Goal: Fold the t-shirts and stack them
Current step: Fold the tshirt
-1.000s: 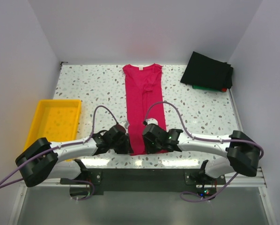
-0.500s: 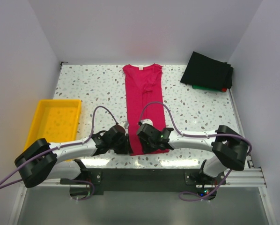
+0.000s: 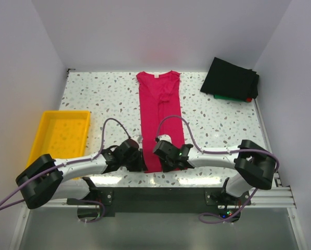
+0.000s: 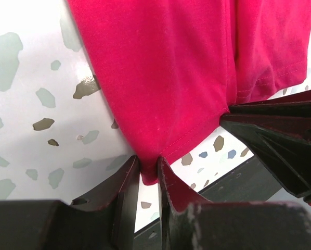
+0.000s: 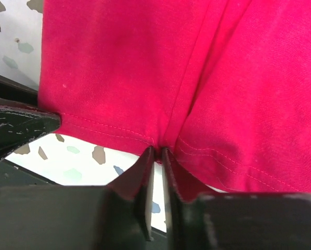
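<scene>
We see the crimson-pink t-shirt point(image 3: 160, 117) lying flat in the middle of the counter point(image 3: 103, 99), folded lengthwise into a long narrow strip. Its collar and small white neck tag point(image 3: 157, 76) point to the far edge, and its hem lies at the near edge between the two arms. The left claw point(image 4: 148, 171) is clenched on the hem's left corner, a small fold of cloth pinched between its fingers. The right claw point(image 5: 156, 156) is clamped on the hem further along, right where a lengthwise crease meets the stitched edge. Both claws sit low against the counter, close to each other. At the far right corner we find a pile of folded t-shirts point(image 3: 231, 79), black on top with green and red edges peeking out below. A yellow tray point(image 3: 62, 136) sits at the left edge, well apart from the shirt.
</scene>
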